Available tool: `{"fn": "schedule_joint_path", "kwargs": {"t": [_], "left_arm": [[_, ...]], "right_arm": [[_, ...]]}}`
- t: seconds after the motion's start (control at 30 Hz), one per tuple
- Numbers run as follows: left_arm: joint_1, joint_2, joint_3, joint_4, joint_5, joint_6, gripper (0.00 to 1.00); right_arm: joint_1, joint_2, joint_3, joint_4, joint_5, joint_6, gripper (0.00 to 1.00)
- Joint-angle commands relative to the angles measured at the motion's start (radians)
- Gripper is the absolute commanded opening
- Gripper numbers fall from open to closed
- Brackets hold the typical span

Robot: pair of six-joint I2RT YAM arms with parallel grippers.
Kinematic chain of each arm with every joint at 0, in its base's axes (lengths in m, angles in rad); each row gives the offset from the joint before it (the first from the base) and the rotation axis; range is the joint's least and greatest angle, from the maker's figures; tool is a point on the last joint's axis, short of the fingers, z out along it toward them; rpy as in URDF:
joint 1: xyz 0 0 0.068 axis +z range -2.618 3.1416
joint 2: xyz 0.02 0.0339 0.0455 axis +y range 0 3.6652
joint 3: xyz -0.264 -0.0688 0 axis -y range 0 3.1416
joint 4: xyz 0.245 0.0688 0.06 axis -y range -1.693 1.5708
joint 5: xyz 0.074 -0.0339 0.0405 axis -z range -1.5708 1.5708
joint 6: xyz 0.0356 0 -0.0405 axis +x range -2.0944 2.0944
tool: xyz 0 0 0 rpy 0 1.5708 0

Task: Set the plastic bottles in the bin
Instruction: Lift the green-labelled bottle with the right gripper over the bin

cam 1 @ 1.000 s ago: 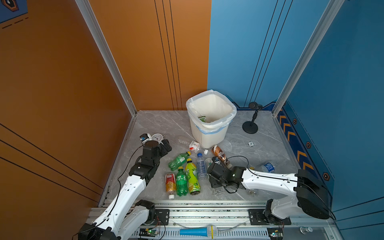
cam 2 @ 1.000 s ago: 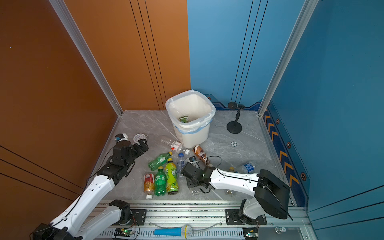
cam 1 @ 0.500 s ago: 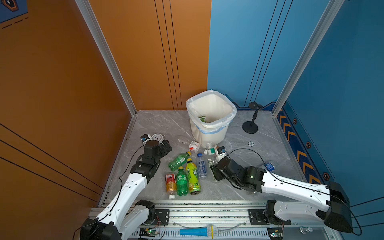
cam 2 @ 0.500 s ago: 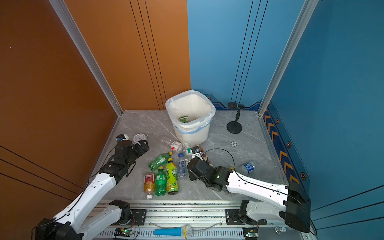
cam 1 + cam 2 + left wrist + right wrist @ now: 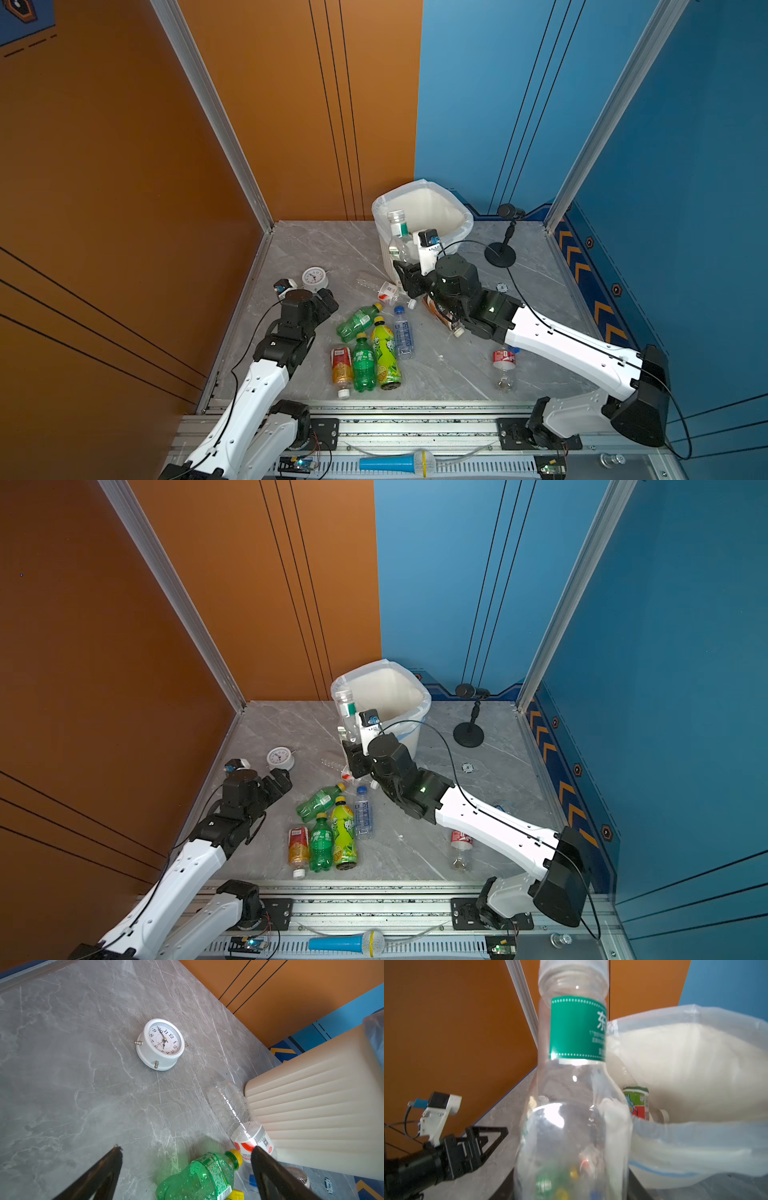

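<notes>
Right gripper (image 5: 404, 269) is clenching the lower body of a clear green-labelled bottle (image 5: 397, 232), holding it upright at frame centre, just beside the left rim of the bag-lined white bin (image 5: 459, 210) and not yet inside; whether it touches the rim I cannot tell. Left gripper (image 5: 187, 1148) is hovering at centre-left, fingers spread wide and empty, near a green Sprite bottle (image 5: 199, 1178) and the white alarm clock (image 5: 161, 1043). One small labelled bottle (image 5: 636, 1103) is lying inside the bin.
</notes>
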Motion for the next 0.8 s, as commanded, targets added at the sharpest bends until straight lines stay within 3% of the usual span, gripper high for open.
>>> {"fn": "schedule_joint_path", "kwargs": {"t": [0.0, 0.3, 0.53, 0.7, 0.77], "left_arm": [[0.017, -0.044, -0.028, -0.061, -0.004, -0.014, 0.98], [0.036, -0.086, -0.038, -0.104, 0.017, -0.022, 0.98], [0.045, -0.094, -0.043, -0.110, 0.026, -0.026, 0.98], [0.049, -0.097, -0.041, -0.115, 0.025, -0.023, 0.98], [0.050, -0.096, -0.045, -0.114, 0.028, -0.027, 0.98]], "right_arm": [[-0.064, 0.043, 0.109, 0.087, -0.059, -0.078, 0.51], [-0.253, 0.227, 0.355, 0.104, -0.146, -0.068, 0.52], [-0.309, 0.381, 0.511, 0.042, -0.212, -0.068, 0.53], [-0.327, 0.431, 0.513, 0.016, -0.225, -0.069, 0.53], [-0.332, 0.445, 0.513, 0.000, -0.230, -0.066, 0.60]]}}
